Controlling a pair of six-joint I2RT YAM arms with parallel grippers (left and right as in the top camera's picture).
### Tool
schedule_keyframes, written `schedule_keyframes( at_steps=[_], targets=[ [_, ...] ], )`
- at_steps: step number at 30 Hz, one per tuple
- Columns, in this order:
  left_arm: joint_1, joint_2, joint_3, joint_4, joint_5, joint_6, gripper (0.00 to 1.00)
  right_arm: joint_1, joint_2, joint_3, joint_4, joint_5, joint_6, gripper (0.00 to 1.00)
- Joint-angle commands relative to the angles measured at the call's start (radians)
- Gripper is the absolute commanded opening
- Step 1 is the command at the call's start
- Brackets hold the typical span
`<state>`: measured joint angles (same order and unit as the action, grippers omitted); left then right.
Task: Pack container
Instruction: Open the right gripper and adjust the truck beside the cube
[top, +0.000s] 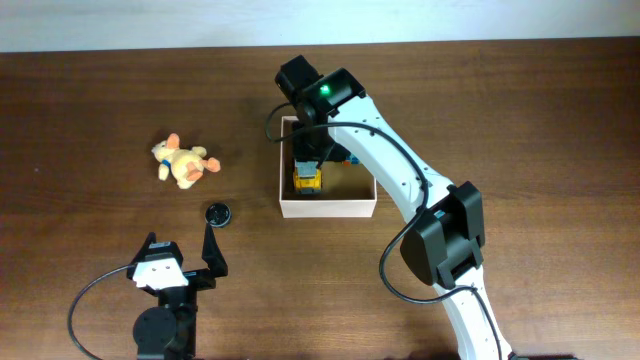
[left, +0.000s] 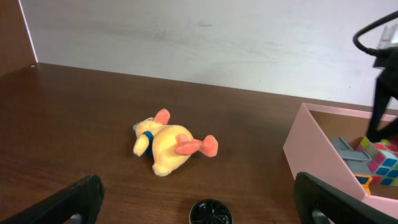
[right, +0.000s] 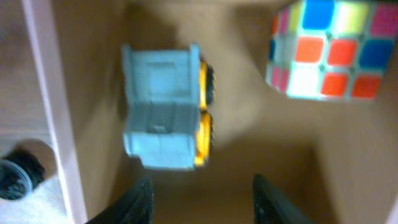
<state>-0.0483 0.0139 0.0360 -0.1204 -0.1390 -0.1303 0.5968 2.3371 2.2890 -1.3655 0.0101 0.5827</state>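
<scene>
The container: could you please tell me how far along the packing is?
Done: a toy truck and a colour cube lie inside the container. In hand: nothing; the right gripper hangs above the truck, jaws apart. Left: the plush duck and a black disc on the table.

Dark wooden table (top: 80, 80), plush duck (top: 181, 161) on its side, small black round cap (top: 218, 213), white cardboard container (top: 327, 208)

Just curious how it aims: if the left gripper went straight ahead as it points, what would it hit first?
Hard to say for sure; the small black cap lies just ahead between the open fingers of the left gripper; the yellow plush duck lies farther on. Depth is unclear, so it might pass above the cap.
</scene>
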Motion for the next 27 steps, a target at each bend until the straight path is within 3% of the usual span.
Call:
schedule_keyframes(
  at_steps=[1, 10, 27],
  targets=[
    [0.003, -0.008, -0.005, 0.003, -0.015, 0.016, 0.99, 0.005, -0.038, 0.023, -0.035, 0.002, -0.002, 0.46],
    [0.003, -0.008, -0.005, 0.003, -0.014, 0.016, 0.99, 0.005, -0.035, -0.019, -0.066, 0.04, -0.048, 0.46],
    [0.003, -0.008, -0.005, 0.003, -0.014, 0.016, 0.99, 0.005, -0.034, -0.221, 0.087, 0.042, -0.051, 0.47]
  ],
)
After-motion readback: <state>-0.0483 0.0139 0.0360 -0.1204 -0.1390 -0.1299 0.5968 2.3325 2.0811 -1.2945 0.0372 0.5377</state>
